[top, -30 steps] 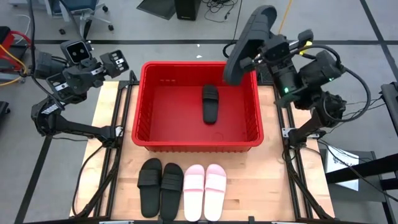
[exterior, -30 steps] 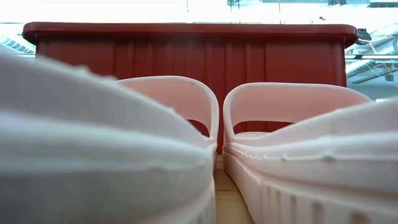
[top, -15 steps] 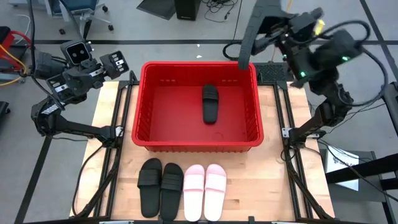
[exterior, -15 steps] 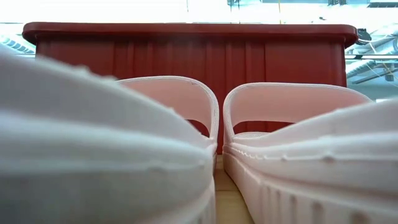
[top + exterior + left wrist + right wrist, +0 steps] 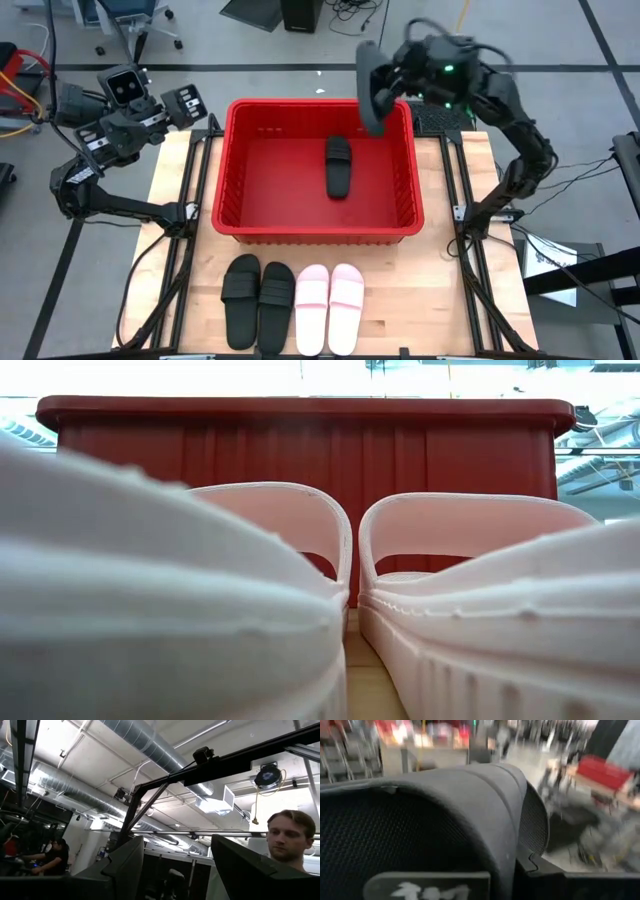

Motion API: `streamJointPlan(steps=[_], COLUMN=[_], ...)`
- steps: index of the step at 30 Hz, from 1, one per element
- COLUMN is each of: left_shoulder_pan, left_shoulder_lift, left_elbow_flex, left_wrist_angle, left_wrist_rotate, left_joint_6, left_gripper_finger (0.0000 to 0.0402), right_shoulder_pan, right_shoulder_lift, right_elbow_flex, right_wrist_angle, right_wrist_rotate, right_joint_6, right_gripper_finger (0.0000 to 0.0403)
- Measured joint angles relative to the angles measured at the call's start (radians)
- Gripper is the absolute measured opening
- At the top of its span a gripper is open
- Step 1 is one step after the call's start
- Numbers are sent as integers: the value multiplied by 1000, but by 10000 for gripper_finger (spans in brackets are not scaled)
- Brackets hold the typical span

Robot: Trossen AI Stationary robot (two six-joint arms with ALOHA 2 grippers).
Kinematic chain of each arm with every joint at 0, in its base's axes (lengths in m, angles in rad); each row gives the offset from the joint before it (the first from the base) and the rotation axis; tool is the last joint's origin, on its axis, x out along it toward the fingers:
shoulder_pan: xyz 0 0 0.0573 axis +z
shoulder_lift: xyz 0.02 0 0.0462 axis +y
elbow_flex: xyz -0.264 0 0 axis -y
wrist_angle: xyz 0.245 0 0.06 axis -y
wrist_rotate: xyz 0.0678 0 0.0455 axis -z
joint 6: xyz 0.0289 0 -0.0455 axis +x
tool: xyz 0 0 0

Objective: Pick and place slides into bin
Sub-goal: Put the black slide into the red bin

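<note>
The red bin (image 5: 228,170) stands mid-table, with one black slide (image 5: 339,166) lying flat on its floor. My right gripper (image 5: 398,80) is shut on another black slide (image 5: 371,86), held above the bin's far right corner; that slide fills the right wrist view (image 5: 420,820). Two black slides (image 5: 258,300) and two pale pink slides (image 5: 331,294) lie side by side on the table in front of the bin. The pink pair fills the low view (image 5: 470,550) before the bin's wall (image 5: 300,440). My left gripper (image 5: 177,870) is open and empty, raised at the table's far left and pointing upward. My right gripper holds the black slide near its middle on the table's right side (image 5: 385,82), coming at it from the right. The slide and the wrist hide the fingers. The slide is lifted clear, tilted on edge, and one end (image 5: 366,55) points toward the near side.
Black frame rails run along both sides of the wooden table (image 5: 175,200). The left wrist view looks up at ceiling ducts, with a person (image 5: 290,840) at one side and another person (image 5: 55,855) farther off.
My right gripper has swung the black slide down and toward the table's left, from high beyond the bin's far right corner to just above that corner. The wrist has turned, and the slide now shows smaller and on edge.
</note>
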Motion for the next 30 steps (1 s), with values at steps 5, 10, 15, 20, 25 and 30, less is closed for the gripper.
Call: streamJointPlan(steps=[5,10,15,20,25,30], left_shoulder_pan=[0,0,0,0,0,0], left_shoulder_lift=[0,0,0,0,0,0], left_elbow_flex=[0,0,0,0,0,0], left_wrist_angle=[0,0,0,0,0,0], left_wrist_rotate=[12,12,18,35,71,71], left_joint_6=[8,9,8,5,11,17], left_gripper_finger=[241,241,241,241,241,241], right_shoulder_pan=[-4,21,73,132,190,224], right_shoulder_lift=[61,151,245,317,342,336], right_elbow_flex=[0,0,0,0,-97,-284], right_wrist_angle=[-210,-307,-367,-390,-377,-258], right_wrist_rotate=[26,21,20,-26,2,31], right_joint_6=[30,92,83,52,31,29], right_gripper_finger=[6,6,6,6,6,6])
